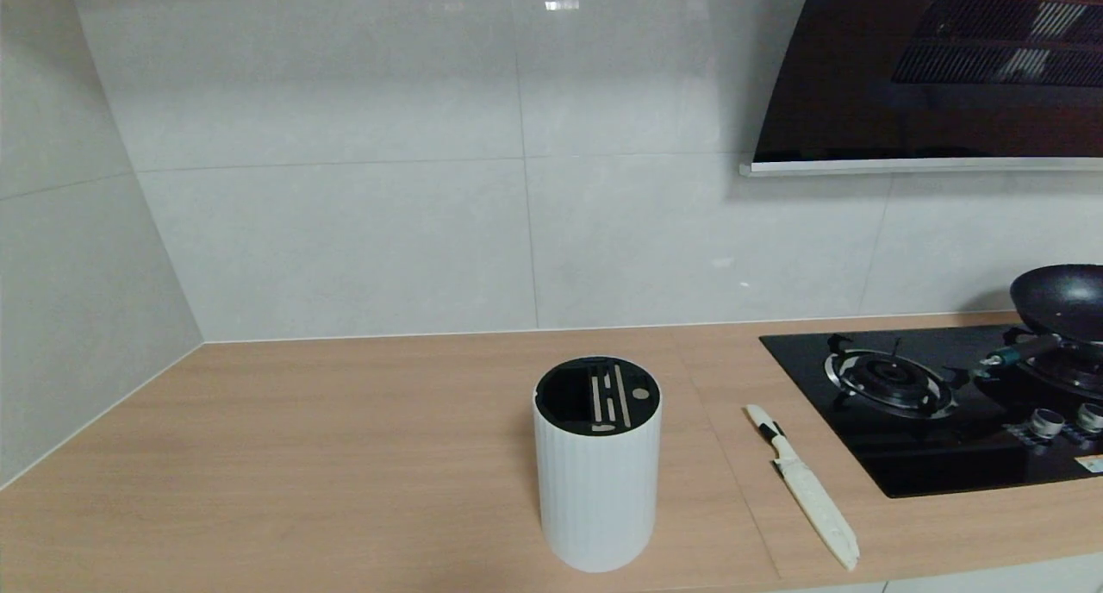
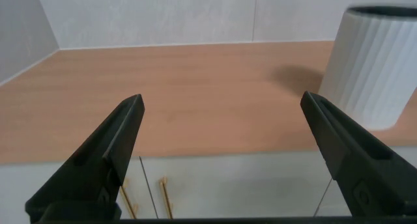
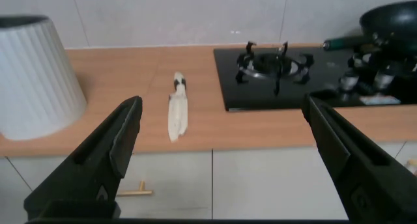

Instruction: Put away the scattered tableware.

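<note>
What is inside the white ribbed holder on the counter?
The holder has a black top insert with narrow slots and one larger opening; nothing sticks out. Deeper down is dark and hidden.

Cropped at the head view's right edge, well right of the white holder: wok, hob and range hood, the hood cropped at the top too. Too small to make out: hob knobs, farther right of the holder. Too dark to judge: inside of the holder's slots. Cropped by both wrist views' edges: the holder itself.
</note>
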Motion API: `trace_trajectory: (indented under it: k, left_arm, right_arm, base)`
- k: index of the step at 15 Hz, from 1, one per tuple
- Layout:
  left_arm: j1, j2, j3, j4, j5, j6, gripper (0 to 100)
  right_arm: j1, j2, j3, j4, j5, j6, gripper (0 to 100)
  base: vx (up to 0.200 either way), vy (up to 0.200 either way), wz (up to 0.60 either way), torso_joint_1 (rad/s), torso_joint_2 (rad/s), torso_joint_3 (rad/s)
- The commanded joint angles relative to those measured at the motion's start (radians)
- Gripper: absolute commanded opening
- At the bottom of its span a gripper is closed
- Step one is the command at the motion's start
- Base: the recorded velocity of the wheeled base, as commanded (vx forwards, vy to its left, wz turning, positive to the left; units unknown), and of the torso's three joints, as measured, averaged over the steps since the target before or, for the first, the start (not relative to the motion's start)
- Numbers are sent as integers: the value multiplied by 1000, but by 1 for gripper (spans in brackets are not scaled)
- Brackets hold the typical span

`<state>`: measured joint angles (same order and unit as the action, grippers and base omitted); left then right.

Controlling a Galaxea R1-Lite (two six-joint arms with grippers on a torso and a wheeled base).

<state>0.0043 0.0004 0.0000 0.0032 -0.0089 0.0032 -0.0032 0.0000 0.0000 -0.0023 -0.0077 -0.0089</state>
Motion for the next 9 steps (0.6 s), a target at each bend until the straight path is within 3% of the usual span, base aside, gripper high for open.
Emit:
trace_trajectory:
  k: [1,5,9]
  left_arm:
    - [0,0,0,0,0,0,100]
    - [0,0,0,0,0,0,100]
    - [0,0,0,0,0,0,100]
  right_arm:
    - [0,2,0,-1,0,0,100]
    - [0,2,0,-1,0,1,100]
    - [0,2,0,1,0,-2,100]
  base:
    - [0,0,0,237,-491,-251]
    - [0,0,0,195,-392,-201]
    - [0,0,0,15,-27,-15]
